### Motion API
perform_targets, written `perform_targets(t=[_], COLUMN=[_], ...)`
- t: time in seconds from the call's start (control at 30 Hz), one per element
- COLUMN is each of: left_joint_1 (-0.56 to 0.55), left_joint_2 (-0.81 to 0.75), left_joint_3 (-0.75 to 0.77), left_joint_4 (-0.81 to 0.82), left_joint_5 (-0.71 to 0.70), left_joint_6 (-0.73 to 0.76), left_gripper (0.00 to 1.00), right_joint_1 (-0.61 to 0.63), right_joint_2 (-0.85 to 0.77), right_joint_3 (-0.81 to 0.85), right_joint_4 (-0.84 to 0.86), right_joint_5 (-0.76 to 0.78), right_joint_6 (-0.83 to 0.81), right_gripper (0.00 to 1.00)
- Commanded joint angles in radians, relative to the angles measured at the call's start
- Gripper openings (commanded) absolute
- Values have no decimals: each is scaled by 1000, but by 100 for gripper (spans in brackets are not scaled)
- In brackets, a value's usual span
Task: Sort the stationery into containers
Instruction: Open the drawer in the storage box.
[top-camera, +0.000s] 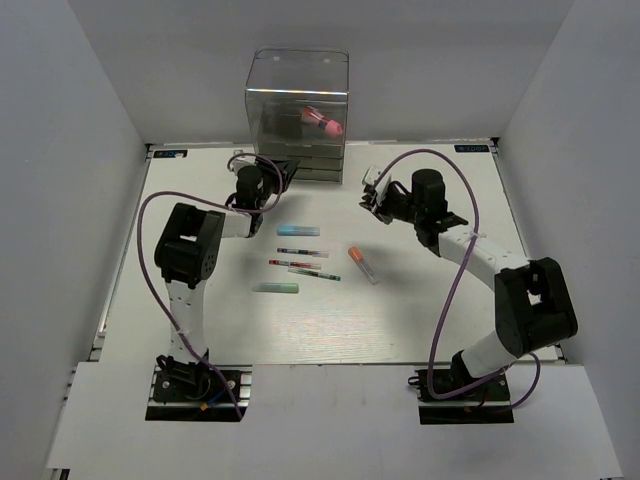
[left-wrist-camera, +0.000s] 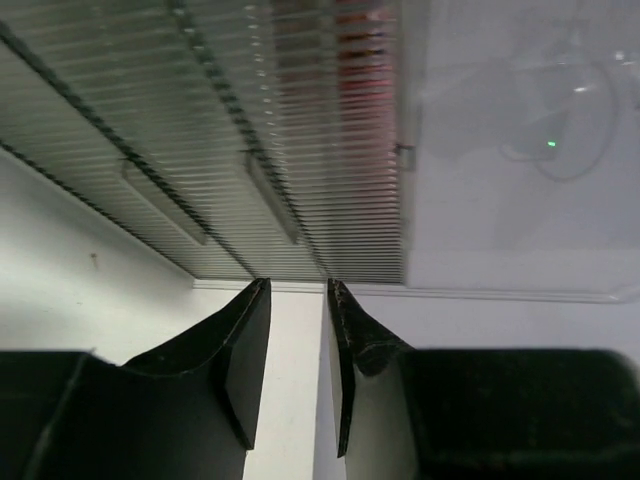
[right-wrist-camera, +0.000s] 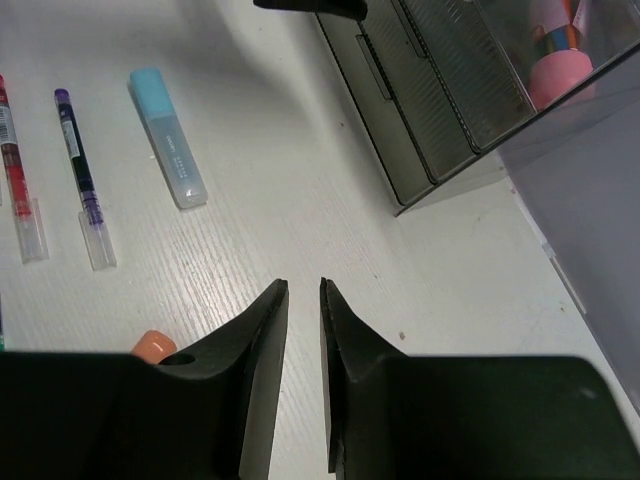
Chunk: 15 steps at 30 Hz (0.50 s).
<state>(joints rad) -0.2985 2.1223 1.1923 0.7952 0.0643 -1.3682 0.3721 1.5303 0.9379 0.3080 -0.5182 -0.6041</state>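
Note:
The clear container (top-camera: 298, 115) with dark drawers stands at the back centre. A pink tube (top-camera: 325, 122) lies in its upper level and also shows in the right wrist view (right-wrist-camera: 558, 72). On the table lie a blue bar (top-camera: 298, 230), three thin pens (top-camera: 302, 262), a green bar (top-camera: 276, 287) and an orange marker (top-camera: 363, 264). My left gripper (top-camera: 280, 170) is at the container's lower drawers (left-wrist-camera: 250, 180), its jaws (left-wrist-camera: 298, 285) slightly apart and empty. My right gripper (top-camera: 372, 195) hovers to the right of the container, its jaws (right-wrist-camera: 303, 285) narrowly apart and empty.
White walls enclose the table on three sides. In the right wrist view the blue bar (right-wrist-camera: 167, 152), a purple pen (right-wrist-camera: 82, 180), a red pen (right-wrist-camera: 20, 195) and the orange marker's tip (right-wrist-camera: 153, 346) lie to the left of my fingers. Purple cables loop beside both arms.

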Motion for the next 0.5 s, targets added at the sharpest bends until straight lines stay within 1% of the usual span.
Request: perform_targets(t=[0.0, 0.07, 0.1, 0.13, 0.17, 0.3, 0.33, 0.47], left_joint_1=[-5, -5, -5, -5, -5, -5, -5, 4], left_joint_2=[14, 27, 27, 36, 47, 65, 76, 105], left_joint_3=[59, 70, 81, 90, 90, 124, 145, 181], left_joint_4=[-51, -74, -83, -83, -83, -57, -69, -88], left_joint_5=[12, 12, -1, -10, -11, -20, -20, -30], left_joint_6=[41, 41, 50, 63, 63, 83, 83, 92], left_gripper=[40, 47, 48, 48, 50, 50, 51, 51], right_joint_1=[-15, -21, -25, -24, -24, -30, -30, -36], right_joint_2=[-38, -36, -38, -36, -36, -38, -36, -42], right_joint_3=[-14, -13, -17, -14, -14, -16, -16, -19], right_joint_4=[-3, -1, -1, -3, -1, -6, -6, -12], right_joint_5=[-16, -20, -22, -23, -26, -25, -26, -25], right_joint_6=[33, 38, 40, 40, 40, 40, 38, 35], right_gripper=[25, 25, 25, 26, 26, 26, 26, 26])
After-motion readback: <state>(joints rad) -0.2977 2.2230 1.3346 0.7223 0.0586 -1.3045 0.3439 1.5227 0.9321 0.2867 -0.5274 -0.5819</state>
